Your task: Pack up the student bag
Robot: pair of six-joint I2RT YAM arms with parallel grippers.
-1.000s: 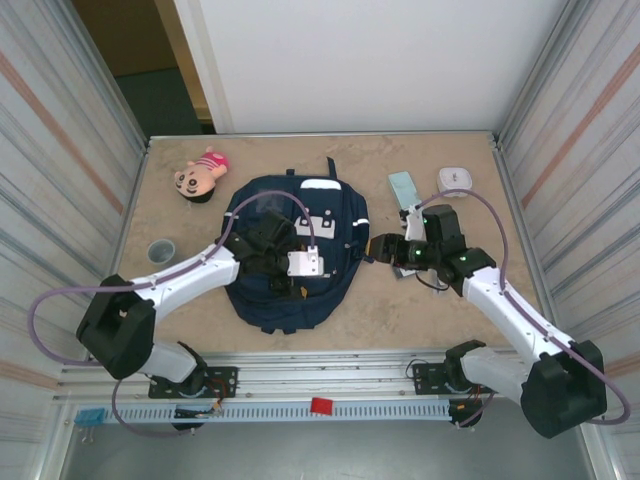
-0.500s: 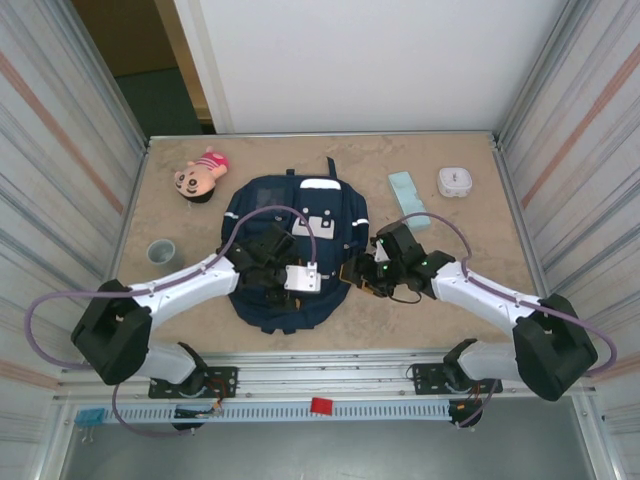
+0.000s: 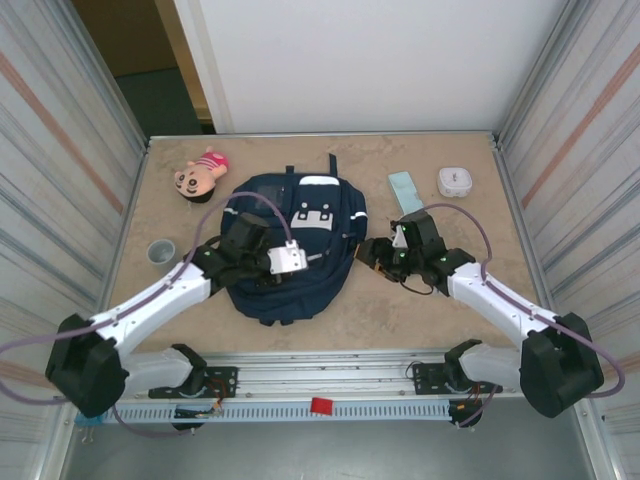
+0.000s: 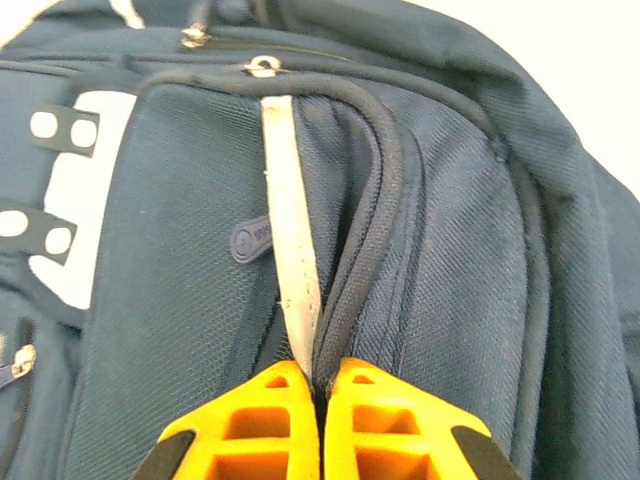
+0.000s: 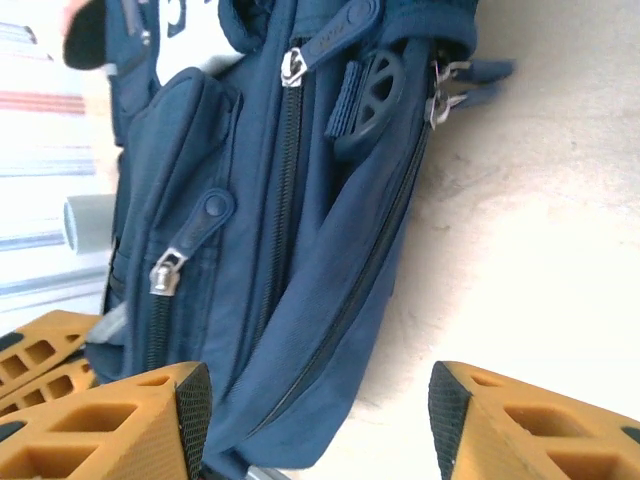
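Observation:
The student bag (image 3: 310,290) lies flat in the middle of the table, navy with white patches. My left gripper (image 3: 303,260) rests on top of the bag. In the left wrist view its yellow fingers (image 4: 270,420) are shut on a raised fold of the bag (image 4: 180,300), pinching the white trim stripe (image 4: 290,230) and the dark piping beside it. My right gripper (image 3: 368,252) is at the bag's right edge, low over the table. It stands open in the right wrist view (image 5: 320,410), with the bag's side (image 5: 300,250) reaching partway between its pads and touching neither.
A pink doll (image 3: 198,178) lies at the back left and a grey cup (image 3: 160,251) stands left of the bag. A pale teal case (image 3: 404,190) and a small white box (image 3: 455,181) sit at the back right. Metal walls close in both sides.
My left gripper has shut on a fold of the bag, bunching the fabric. My right gripper swung in to the bag's right edge and stays open.

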